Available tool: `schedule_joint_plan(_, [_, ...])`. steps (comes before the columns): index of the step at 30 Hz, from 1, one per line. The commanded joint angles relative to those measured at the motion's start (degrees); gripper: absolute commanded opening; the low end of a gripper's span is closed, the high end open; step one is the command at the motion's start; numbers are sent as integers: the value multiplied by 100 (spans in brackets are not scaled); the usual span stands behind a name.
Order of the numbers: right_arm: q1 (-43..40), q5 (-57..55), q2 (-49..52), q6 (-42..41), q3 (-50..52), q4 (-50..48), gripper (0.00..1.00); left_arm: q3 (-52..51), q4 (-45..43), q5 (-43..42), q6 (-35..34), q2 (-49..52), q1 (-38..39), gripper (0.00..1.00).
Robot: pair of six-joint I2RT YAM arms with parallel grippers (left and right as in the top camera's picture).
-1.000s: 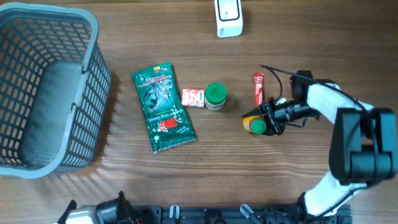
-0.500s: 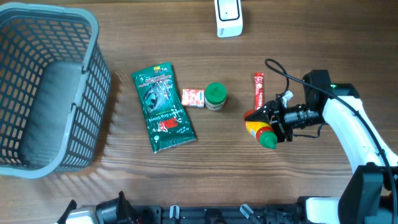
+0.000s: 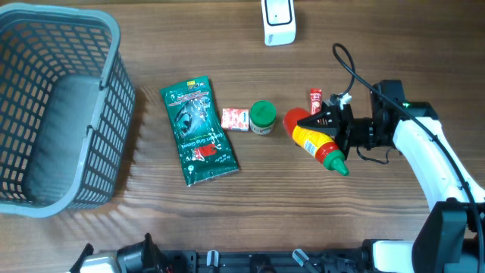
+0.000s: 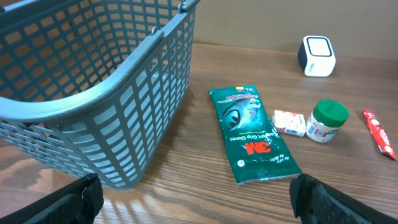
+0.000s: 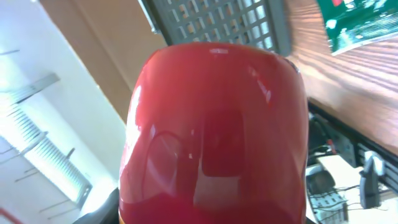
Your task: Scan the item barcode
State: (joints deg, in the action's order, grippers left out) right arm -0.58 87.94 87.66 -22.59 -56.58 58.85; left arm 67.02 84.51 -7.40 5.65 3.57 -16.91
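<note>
Bottle (image 3: 312, 139): red body, yellow label, green cap. It is clenched in the right gripper (image 3: 327, 126), between the jar (image 3: 263, 117) and the arm. The red base points toward the jar and the cap toward the near right. The jaws grip it across the body.

Right wrist view: the bottle's red base (image 5: 214, 124) fills the middle of the frame. A strip of basket (image 5: 217, 18), a corner of the green packet (image 5: 348, 22), the table and the room show past it. The fingers themselves are not visible here (the overhead settles the grip).

Overhead view only: the bottle's label and cap. The label's print is too small to read.

Left wrist view: no bottle in sight. The left gripper (image 4: 196, 186) hangs high over the table (image 4: 186, 155) near the basket (image 4: 93, 93), jaws spread wide, nothing between them. This angle gives the one clear piece of writing, "3M" in red on the packet (image 4: 252, 134). The other lines on the packet are too fine to read.

Right of the packet is a small red-and-white box (image 4: 290, 122), its print unreadable. The green-lidded jar (image 4: 326, 120) sits just beside it, then a red sachet (image 4: 379, 134) at the frame edge. From overhead the sachet (image 3: 315, 98) lies just behind the gripper.

Scanner (image 3: 278, 21): white, at the far edge of the table, well apart from the bottle.
</note>
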Motion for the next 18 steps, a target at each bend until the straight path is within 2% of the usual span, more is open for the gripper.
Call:
schedule_joint_plan(1, [0,501,-109,140,-7,35,43,-7,-4,-70,-13,-37,-20,100])
schedule_joint_plan(8, [-2,186,-109,149,-7,-181,40,-7,-4,-70,-13,-37,-20,100])
schedule_joint_plan(12, [-2,-2365,-109,-804,-9,-1084,40,-7,-4,-70,-13,-37,-20,100])
schedule_joint_plan(14, [-2,-2997,-111,-1196,-13,-1530,40,-7,-4,-70,-13,-37,-20,100])
schedule_joint_plan(18, [-2,-3762,-109,-1362,-205,-1956,40,-7,-4,-70,-13,-37,-20,100])
